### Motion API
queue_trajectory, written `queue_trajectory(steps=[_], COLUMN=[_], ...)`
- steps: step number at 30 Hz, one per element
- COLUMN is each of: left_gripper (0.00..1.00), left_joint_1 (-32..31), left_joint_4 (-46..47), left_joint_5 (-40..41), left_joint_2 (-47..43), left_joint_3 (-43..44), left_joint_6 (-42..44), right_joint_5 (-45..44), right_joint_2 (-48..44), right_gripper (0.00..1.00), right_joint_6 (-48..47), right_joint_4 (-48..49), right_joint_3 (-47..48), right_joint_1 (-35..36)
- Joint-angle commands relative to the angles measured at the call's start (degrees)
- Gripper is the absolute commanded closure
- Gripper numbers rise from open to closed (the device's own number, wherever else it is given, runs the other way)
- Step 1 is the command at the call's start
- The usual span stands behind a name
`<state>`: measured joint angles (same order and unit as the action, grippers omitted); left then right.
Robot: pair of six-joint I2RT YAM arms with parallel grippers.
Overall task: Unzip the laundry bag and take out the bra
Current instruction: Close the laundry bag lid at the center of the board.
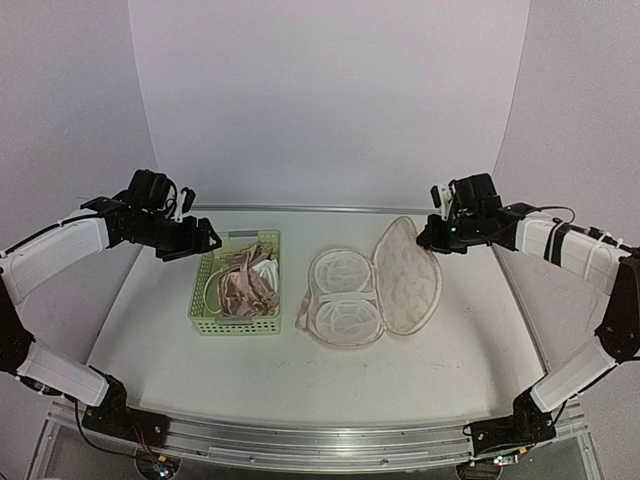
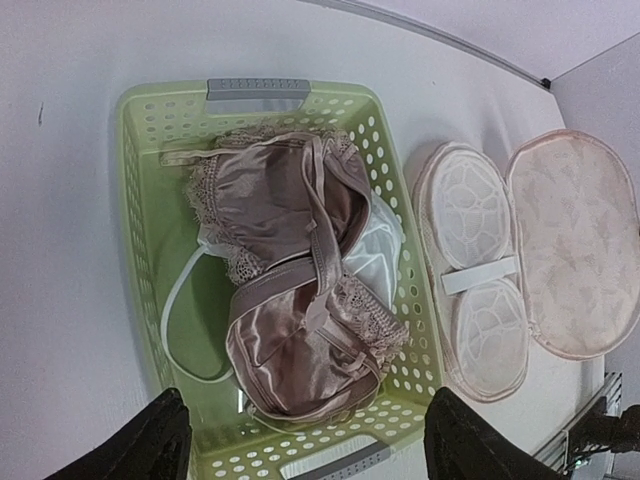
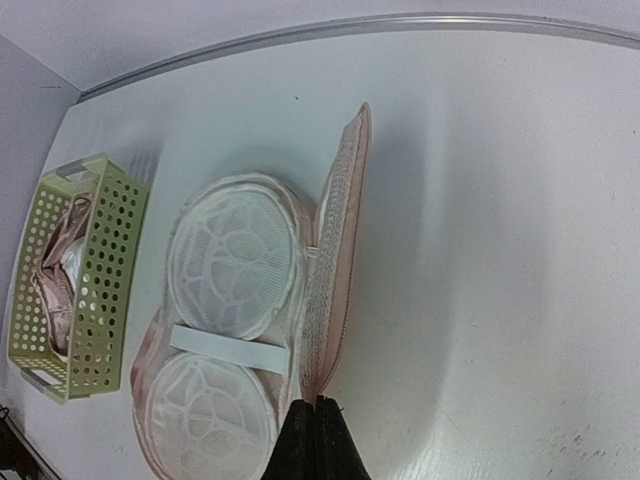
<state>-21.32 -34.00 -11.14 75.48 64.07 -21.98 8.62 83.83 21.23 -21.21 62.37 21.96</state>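
laundry bag (image 1: pixel 408 275): pale pink | bra (image 1: pixel 245 287): dusty pink | basket (image 1: pixel 237 326): green

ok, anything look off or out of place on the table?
Nothing spilled or damaged. Bag lies unzipped, its lid tilted up rather than flat, with the shut right tool at its rim. Bra sits bunched inside the basket, nothing hanging over.
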Motion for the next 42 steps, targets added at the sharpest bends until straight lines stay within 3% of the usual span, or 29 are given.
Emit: queue_trajectory(steps=[1, 21, 42], left_gripper=[0.19, 0.19, 0.19], left_joint_1=[-0.4, -2.4, -2.5], left_joint_4=[2.3, 3.9, 3.9], left_joint_5=[-2.7, -8.6, -9.1], left_joint_2=[-1.1, -5.4, -7.6], left_joint_3=[-1.4, -6.3, -7.6], left_joint_6=[2.1, 2.3, 0.7], right_joint_5=[-4.5, -4.1, -0.4], right_joint_2=[0.6, 23.9, 39.3], right_gripper=[1.0, 1.0, 1.0], right_joint_6=[2.3, 11.7, 18.8], right_joint_4=[-3.9, -3.9, 5.9], right_joint_3=[7.5, 27.7, 34.0], right_joint_1=[3.4, 16.9, 22.7])
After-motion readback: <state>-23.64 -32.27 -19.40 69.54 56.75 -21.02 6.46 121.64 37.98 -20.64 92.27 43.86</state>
